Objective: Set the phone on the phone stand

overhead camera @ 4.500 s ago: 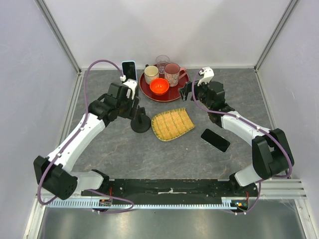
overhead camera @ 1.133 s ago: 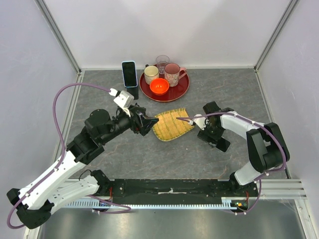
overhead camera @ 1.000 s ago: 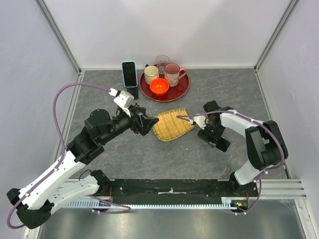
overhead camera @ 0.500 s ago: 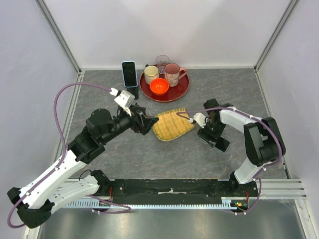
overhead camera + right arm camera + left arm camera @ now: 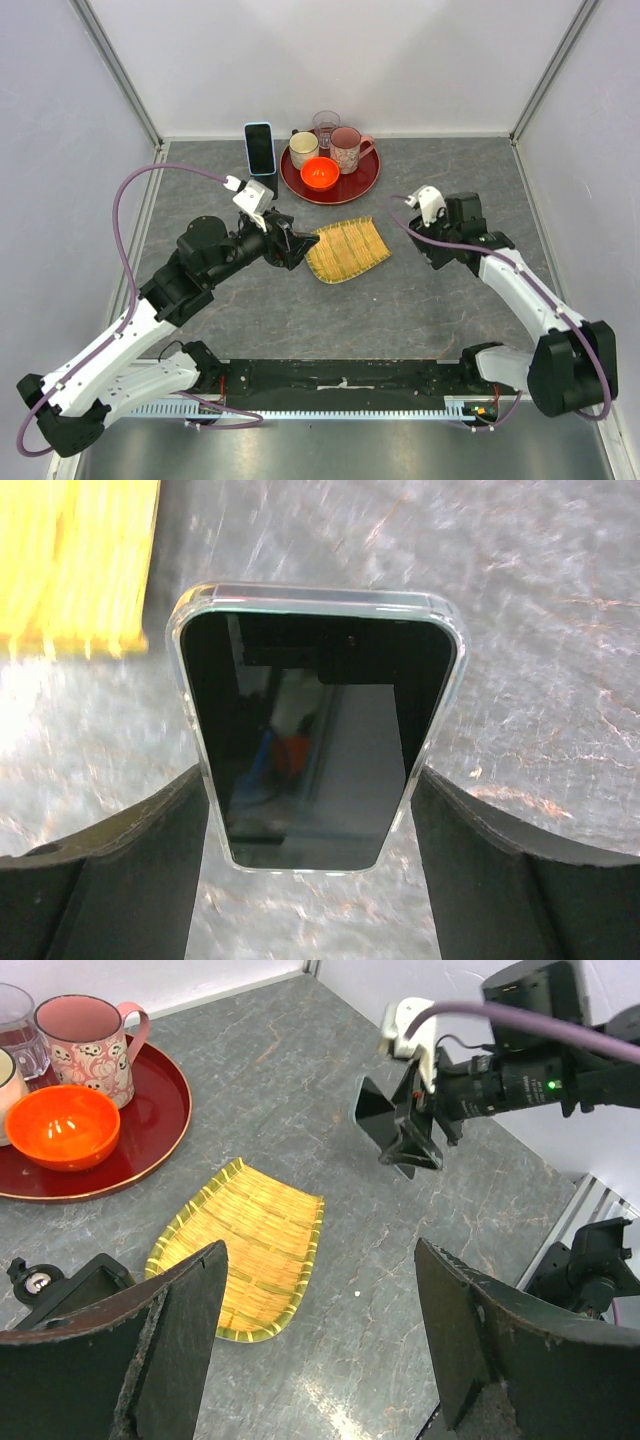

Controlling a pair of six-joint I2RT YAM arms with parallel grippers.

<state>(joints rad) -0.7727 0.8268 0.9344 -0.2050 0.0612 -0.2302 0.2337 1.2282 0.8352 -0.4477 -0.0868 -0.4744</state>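
My right gripper [image 5: 312,810] is shut on a black phone [image 5: 315,725] in a clear case, gripping its long edges. It holds the phone clear of the table on the right side [image 5: 430,250]. The left wrist view shows the phone [image 5: 378,1112] tilted in that gripper [image 5: 412,1140]. My left gripper [image 5: 318,1260] is open wide, with only table and part of the yellow mat between its fingers. It is held high at the left edge of the yellow mat [image 5: 290,248]. The black phone stand [image 5: 60,1285] shows just outside its left finger and is mostly hidden in the top view.
A yellow woven mat [image 5: 345,250] lies mid-table between the arms. A red tray [image 5: 368,180] with mugs, a glass and an orange bowl sits at the back. A blue-cased phone [image 5: 259,148] stands upright on another stand at the back left.
My right gripper has taken the black phone off the table and lifted it up and back. The left arm has barely moved over the last second.
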